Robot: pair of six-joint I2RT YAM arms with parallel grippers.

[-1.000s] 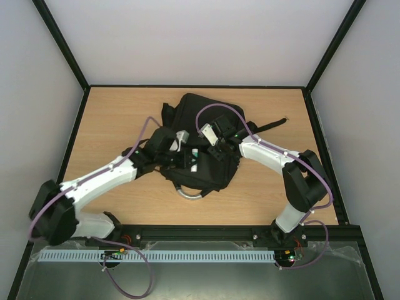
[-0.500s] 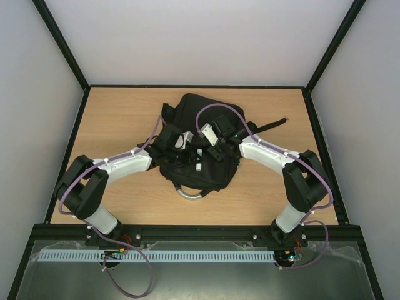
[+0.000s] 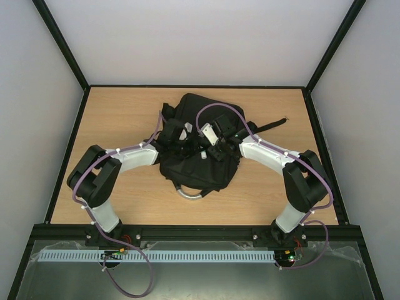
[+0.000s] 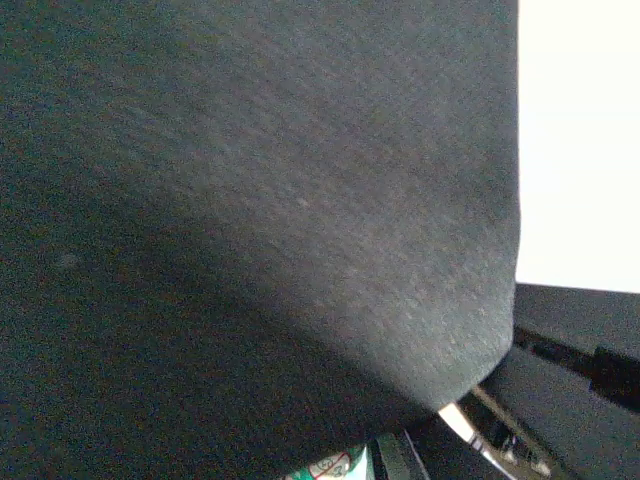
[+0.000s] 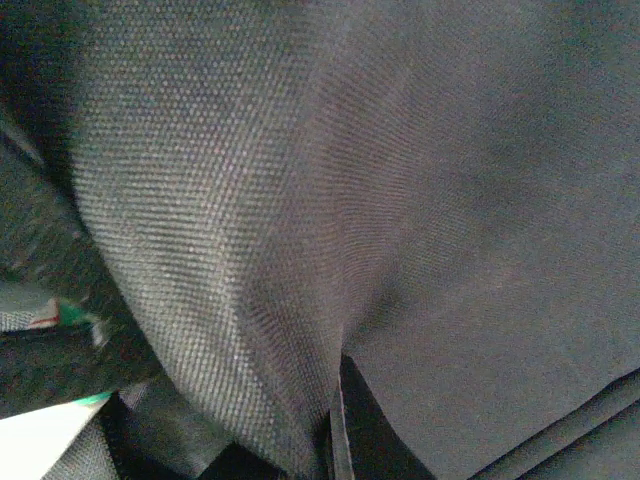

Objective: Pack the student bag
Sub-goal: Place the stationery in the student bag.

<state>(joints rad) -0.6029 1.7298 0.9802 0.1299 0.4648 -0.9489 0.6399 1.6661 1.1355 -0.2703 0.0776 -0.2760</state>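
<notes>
The student bag (image 3: 199,107), a black backpack, lies in the middle of the table with its grey curved handle (image 3: 189,193) toward me. My left gripper (image 3: 189,145) is pushed in under the bag's fabric (image 4: 250,200), which hides its fingers. A green and white item (image 4: 335,466) shows just at the bottom edge of the left wrist view. My right gripper (image 3: 210,150) is on top of the bag and is shut on a raised fold of its fabric (image 5: 300,330). The green and white item (image 5: 70,318) also shows at the left of the right wrist view.
A black strap (image 3: 270,127) trails from the bag toward the right. More straps bunch at the bag's left side (image 3: 164,112). The wooden table (image 3: 112,112) is bounded by a black frame (image 3: 75,125) and pale walls.
My left arm folded its elbow inward and pushed the gripper up and deeper into the bag. The white and green item seen from above is now partly covered. The right arm has not moved.
</notes>
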